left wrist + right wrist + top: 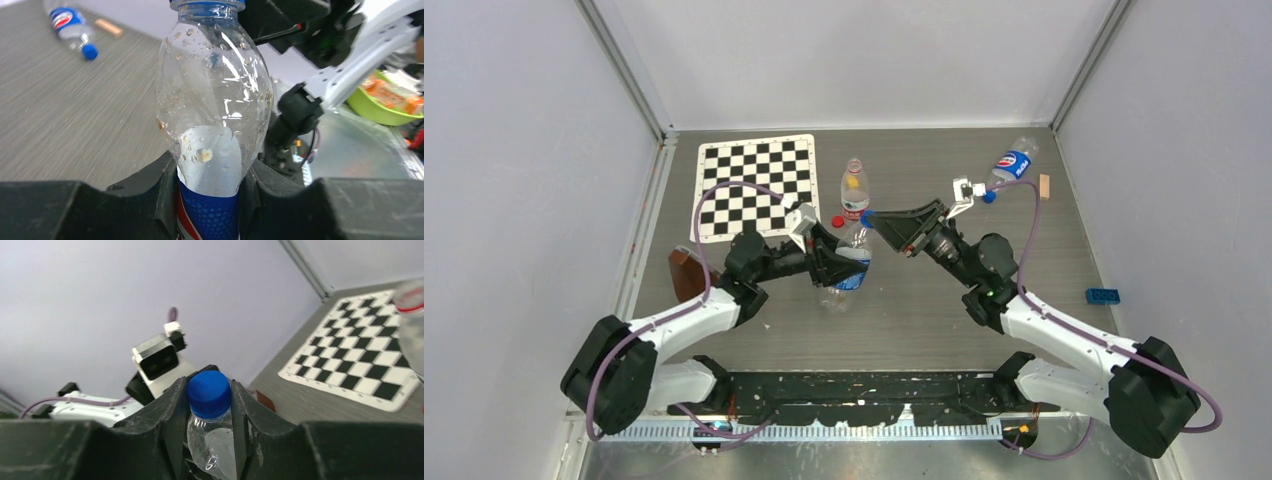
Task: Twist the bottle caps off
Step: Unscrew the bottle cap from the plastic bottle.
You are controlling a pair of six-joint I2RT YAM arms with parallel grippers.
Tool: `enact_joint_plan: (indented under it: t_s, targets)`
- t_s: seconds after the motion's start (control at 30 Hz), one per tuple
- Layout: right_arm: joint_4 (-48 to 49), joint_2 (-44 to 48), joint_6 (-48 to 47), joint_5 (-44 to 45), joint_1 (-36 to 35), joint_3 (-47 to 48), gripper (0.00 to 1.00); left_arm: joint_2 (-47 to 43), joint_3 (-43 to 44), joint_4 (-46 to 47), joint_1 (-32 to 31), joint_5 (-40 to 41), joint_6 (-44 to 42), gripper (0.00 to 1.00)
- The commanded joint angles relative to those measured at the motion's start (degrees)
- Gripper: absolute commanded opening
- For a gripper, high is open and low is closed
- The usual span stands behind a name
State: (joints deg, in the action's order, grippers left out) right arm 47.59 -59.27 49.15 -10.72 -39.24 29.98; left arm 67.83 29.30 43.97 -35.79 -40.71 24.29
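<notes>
Right wrist view: I am looking at the small round blue plastic screw cap point(209, 394), which is sitting on the neck of the small clear plastic bottle with the blue label point(214, 452).
Bottle position: it is leaning over the middle of the grey table point(924, 320), neck toward my right arm. I cannot tell whether its base is resting on the surface.
Left gripper point(209, 200): I am clamping the bottle's body at the top edge of the blue label, one finger on each side, both pressing the wall.
Right gripper point(209, 407): I am pinching the blue cap, jaws drawn in until both are touching its sides.
Handling, bottle: I am judging it light and nearly empty, as only droplets are clinging inside. The thin wall is looking creased already and would probably be buckling under more squeeze. The labelled waist seems the place to hold.
Handling, cap: stiff, small and smooth, so probably slipping if gripped loosely. Gripping across its width seems right.
Other bottles: a clear bottle with a red-and-white label point(854, 190) is standing just behind, a small red cap point(837, 221) lying beside it. A second blue-labelled bottle point(1012, 163) is lying far right, its blue cap point(989, 197) on.
</notes>
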Motion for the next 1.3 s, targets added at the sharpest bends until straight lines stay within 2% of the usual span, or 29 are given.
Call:
enact_joint_plan:
  t_s: [0.0,0.1,0.2,0.33,0.4,0.43,0.47,0.5,0.53,0.6,0.67,0.87,1.0,1.1,1.27]
  targets:
    - [18.6,-0.4,5.8,-18.0,-1.5,0.8,0.00,3.2,-0.1,20.3,0.7,-9.6,12.6,0.00]
    - [17.5,-0.5,4.6,-21.3,-1.6,1.7,0.00,6.4,0.2,28.5,0.8,-11.7,18.1,0.00]
    - [14.8,0.5,2.6,-23.2,-1.5,2.0,0.01,8.6,1.0,32.4,0.8,-13.3,21.5,0.00]
    - [7.9,3.3,-1.0,-23.3,-1.5,2.5,0.01,9.3,1.5,31.3,0.8,-14.3,21.3,0.00]
    - [2.8,6.2,-3.4,-20.0,-1.5,2.7,0.01,7.8,1.8,25.7,0.8,-13.8,18.2,0.00]
    - [-3.1,7.0,-4.5,-15.7,-1.5,3.2,0.04,6.2,1.7,20.7,0.8,-12.0,15.4,0.00]
    - [-8.3,8.5,-6.2,-13.4,-1.5,3.4,0.20,4.6,1.7,14.8,0.7,-9.4,11.6,0.00]
    - [-10.2,9.1,-7.3,-9.8,-1.5,3.6,0.29,2.4,1.9,8.0,0.3,-6.5,7.4,0.00]
    - [-13.3,10.2,-7.7,-8.2,-1.5,3.7,0.45,0.2,2.7,-0.1,-0.4,-3.0,2.1,0.00]
    - [-15.8,11.1,-8.3,-4.8,-1.5,3.9,0.59,-3.1,5.2,-15.2,-4.2,5.6,-7.4,0.00]
    - [-19.3,11.1,-8.4,-1.5,-1.5,5.6,0.63,-4.7,7.0,-22.5,-7.4,14.1,-12.2,0.00]
    - [-26.0,9.6,-8.0,6.6,-1.6,7.6,0.65,-4.7,8.0,-24.4,-15.7,34.0,-15.7,0.00]
    - [-28.7,9.2,-6.6,10.1,-1.6,8.0,0.62,-4.6,7.6,-23.4,-20.0,43.4,-18.8,0.00]
    - [-29.3,8.7,-5.6,10.5,-1.6,8.1,0.53,-4.7,7.1,-22.3,-22.1,48.2,-20.2,0.00]
    - [-27.7,7.0,-2.9,12.9,-1.8,7.0,0.49,-4.6,6.5,-20.2,-24.7,53.6,-21.7,0.00]
